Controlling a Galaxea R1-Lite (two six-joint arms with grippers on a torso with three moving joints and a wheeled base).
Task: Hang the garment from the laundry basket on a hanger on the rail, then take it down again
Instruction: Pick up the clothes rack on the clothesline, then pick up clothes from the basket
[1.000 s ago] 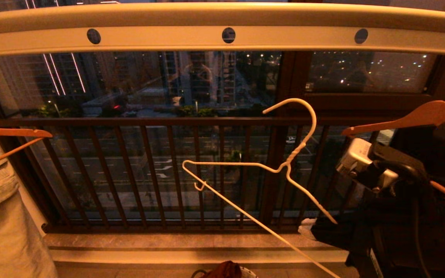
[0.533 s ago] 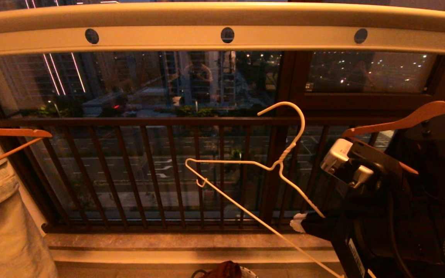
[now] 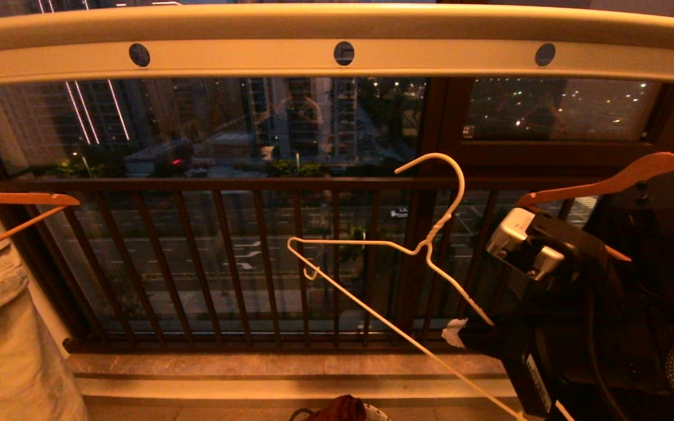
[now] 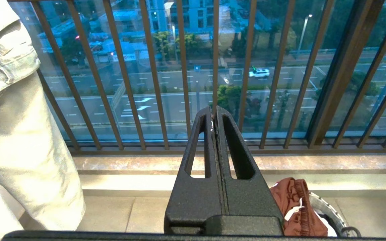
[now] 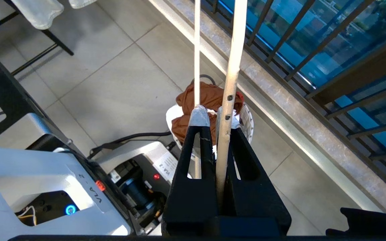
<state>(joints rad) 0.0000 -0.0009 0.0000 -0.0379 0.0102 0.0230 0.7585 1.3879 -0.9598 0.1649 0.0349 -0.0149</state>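
right gripper point(image 5: 217, 117) pinching the white wire hanger point(image 3: 425, 245) by one sloping arm, holding it bare and tilted below the rail point(image 3: 337, 55). it looks light, thin and springy, likely to twist. rust-brown shorts point(image 5: 206, 100) sit crumpled in the laundry basket point(image 5: 248, 122): soft, limp, best grabbed at the waistband. left gripper point(image 4: 214, 115) pressed together, empty.

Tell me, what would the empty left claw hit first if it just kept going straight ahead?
Probably the dark railing: the shut left gripper points at its bars, nothing visible between. Depth is hard to judge.
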